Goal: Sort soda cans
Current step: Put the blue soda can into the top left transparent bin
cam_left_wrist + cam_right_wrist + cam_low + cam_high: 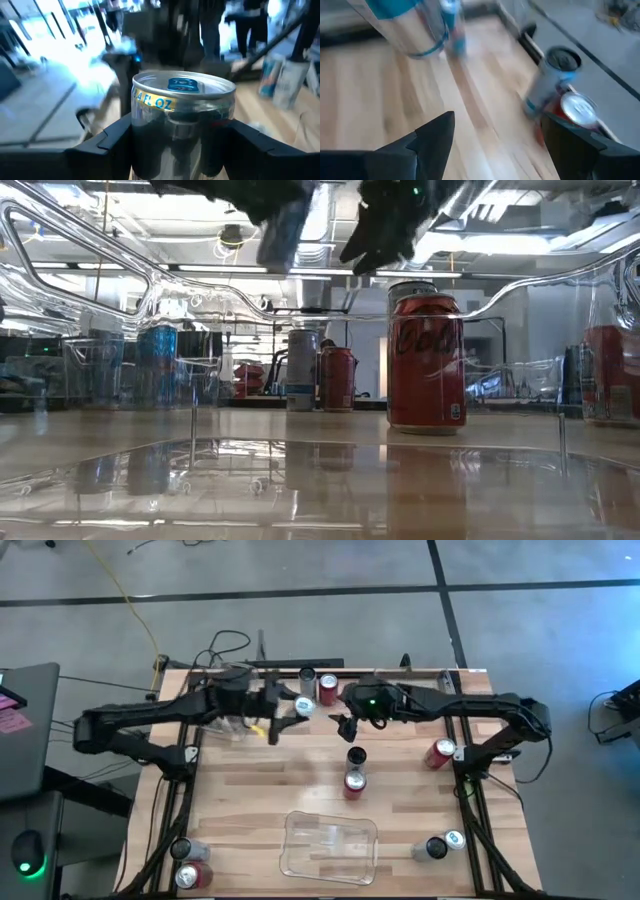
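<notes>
Left hand (175, 150): clamped on 1 silver-blue can (182, 125), lifted for sorting. Right hand (495, 140): open, empty (apparently between cans).

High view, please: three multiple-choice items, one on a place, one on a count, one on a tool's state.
1. The dark can at the centre of the table is: A beside a red can; B lying on its side; C alone.
2. Red cans on the table: A one; B four; C seven.
3. The left tool is: A open; B shut on a lifted can; C out of view.

1A, the two stand together. 2B, three more: back, right, corner. 3B, its fingers flank the lifted can.
</notes>
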`<action>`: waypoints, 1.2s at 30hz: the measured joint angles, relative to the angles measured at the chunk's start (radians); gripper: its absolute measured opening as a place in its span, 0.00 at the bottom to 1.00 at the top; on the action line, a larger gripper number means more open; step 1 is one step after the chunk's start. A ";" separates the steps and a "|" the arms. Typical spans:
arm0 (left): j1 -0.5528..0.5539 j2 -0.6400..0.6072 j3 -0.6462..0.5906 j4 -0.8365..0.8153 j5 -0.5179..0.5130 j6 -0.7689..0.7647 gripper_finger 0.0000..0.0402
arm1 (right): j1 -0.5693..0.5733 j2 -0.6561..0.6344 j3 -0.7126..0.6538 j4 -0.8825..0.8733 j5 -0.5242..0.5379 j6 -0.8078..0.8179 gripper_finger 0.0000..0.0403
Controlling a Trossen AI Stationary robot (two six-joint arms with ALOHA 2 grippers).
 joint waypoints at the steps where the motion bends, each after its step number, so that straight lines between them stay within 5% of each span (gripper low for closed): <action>1: 0.000 -0.024 -0.015 0.019 0.000 -0.012 0.57 | -0.004 -0.006 -0.043 0.100 -0.033 0.010 0.78; 5: 0.000 -0.090 -0.093 0.184 0.007 -0.059 0.57 | -0.002 0.021 -0.175 0.456 -0.186 0.013 0.78; 8: 0.000 -0.107 -0.170 0.377 0.041 -0.117 0.57 | 0.015 0.048 -0.203 0.578 -0.203 -0.031 0.78; 16: 0.003 -0.095 -0.321 0.680 0.046 -0.205 0.57 | 0.022 0.070 -0.205 0.655 -0.201 -0.106 0.78; 36: 0.003 0.125 -0.252 0.817 0.053 -0.252 0.58 | 0.024 0.070 -0.204 0.715 -0.286 -0.138 0.78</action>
